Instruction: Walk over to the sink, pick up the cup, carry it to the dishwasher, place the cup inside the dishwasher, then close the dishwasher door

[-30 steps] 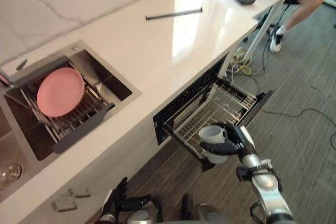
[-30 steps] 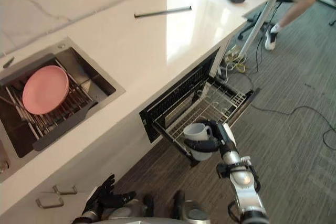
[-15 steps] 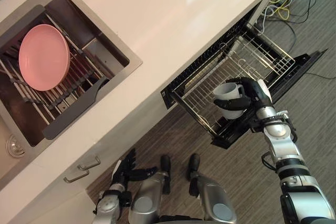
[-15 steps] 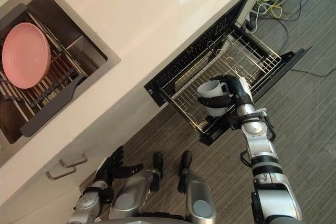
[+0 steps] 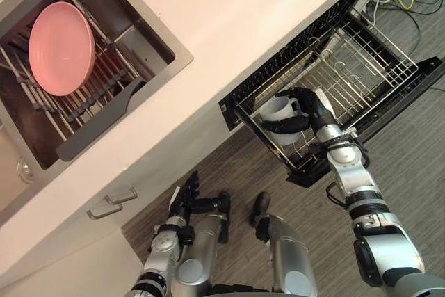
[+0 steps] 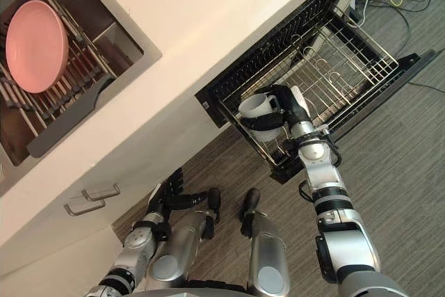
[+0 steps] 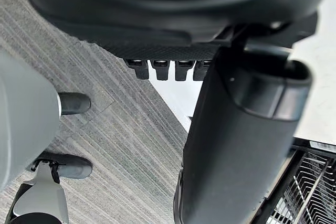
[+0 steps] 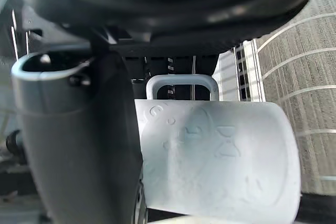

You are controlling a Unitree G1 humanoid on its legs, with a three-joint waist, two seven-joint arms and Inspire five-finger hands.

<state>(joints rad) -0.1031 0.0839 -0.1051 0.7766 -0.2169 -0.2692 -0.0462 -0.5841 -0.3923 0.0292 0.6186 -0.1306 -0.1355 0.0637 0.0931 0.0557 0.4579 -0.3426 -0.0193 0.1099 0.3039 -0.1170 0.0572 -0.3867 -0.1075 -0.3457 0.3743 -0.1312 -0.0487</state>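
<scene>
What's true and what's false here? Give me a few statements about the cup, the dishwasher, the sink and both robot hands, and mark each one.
1. The right robot hand holds the white cup over the pulled-out wire rack. True.
2. The dishwasher is closed. False: its door is open.
3. A pink plate stands in the sink. True.
4. The left robot hand grips a fork. False: it is open and empty, low by the cabinet front.
</scene>
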